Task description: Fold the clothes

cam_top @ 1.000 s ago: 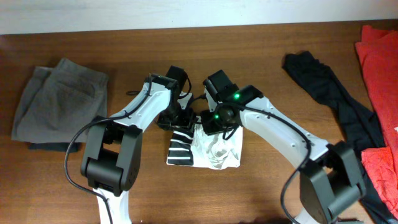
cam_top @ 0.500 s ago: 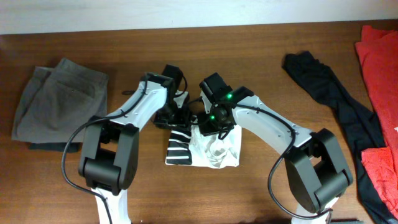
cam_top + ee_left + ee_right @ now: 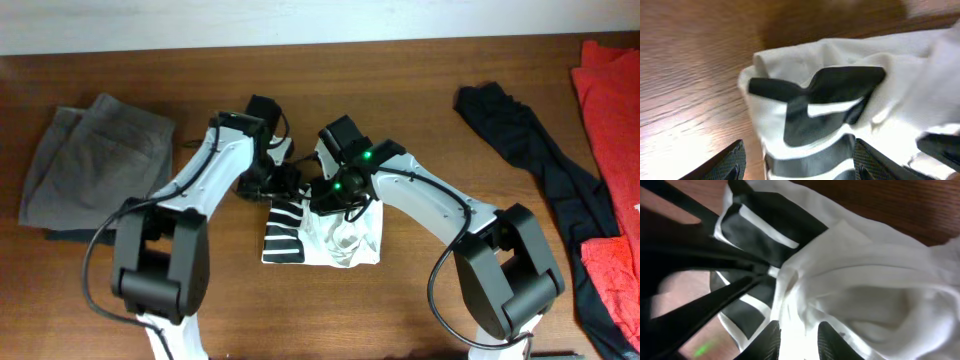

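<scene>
Along the striped garment's (image 3: 338, 238) near edge — open tabletop (image 3: 330, 310).

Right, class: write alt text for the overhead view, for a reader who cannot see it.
The left arm and right arm meet over a crumpled black-and-white striped garment on a wooden table. Folded grey trousers lie far left; a black garment and red cloth far right.

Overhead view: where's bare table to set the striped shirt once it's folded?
Bare table lies between the striped shirt and the black garment, and in front of the grey trousers. The centre is crowded by the left arm and right arm, the right edge by red cloth.
</scene>
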`<state>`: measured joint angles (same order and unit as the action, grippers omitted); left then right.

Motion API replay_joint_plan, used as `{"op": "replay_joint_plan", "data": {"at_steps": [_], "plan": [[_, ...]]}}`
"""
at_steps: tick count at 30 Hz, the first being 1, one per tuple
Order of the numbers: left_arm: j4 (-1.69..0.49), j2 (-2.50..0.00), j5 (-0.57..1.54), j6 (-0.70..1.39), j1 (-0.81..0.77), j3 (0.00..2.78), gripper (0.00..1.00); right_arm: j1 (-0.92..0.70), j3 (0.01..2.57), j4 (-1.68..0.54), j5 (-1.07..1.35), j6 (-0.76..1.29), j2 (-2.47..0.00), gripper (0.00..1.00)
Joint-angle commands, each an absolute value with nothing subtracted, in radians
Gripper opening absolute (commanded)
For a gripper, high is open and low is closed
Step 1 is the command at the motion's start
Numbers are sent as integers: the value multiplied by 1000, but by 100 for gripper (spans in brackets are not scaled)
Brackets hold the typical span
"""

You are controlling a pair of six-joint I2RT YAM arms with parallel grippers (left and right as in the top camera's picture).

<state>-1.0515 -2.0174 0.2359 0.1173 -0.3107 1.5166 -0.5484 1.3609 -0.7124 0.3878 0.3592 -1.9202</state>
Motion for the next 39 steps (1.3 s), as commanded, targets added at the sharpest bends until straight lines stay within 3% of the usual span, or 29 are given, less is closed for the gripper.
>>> {"op": "replay_joint_plan", "data": {"at_steps": [1,11,13,15,16,24,31,39], "plan": [[-1058,-1953,243,115,-273,1534,68,-543,1357,-706,411,356,-1930,30],[-1066,-1953,244,116,-227,1534,69,-544,1357,-683,408,357,-1979,30],[-1066,-1953,243,115,-227,1534,69,-543,1357,-680,414,356,-1988,21],[-1066,-1953,243,116,-227,1534,69,-544,1357,-683,422,356,-1990,5],[-1066,-1953,243,115,-226,1534,69,-543,1358,-687,434,356,-1989,4],[-1059,-1953,244,116,-226,1534,70,-479,1394,-883,508,345,-1857,4],[-1055,-1954,247,115,-237,1534,70,-430,1393,-1066,253,353,-1789,4],[-1032,-1956,247,116,-311,1534,70,-448,1390,-1081,226,353,-1834,4]]}}
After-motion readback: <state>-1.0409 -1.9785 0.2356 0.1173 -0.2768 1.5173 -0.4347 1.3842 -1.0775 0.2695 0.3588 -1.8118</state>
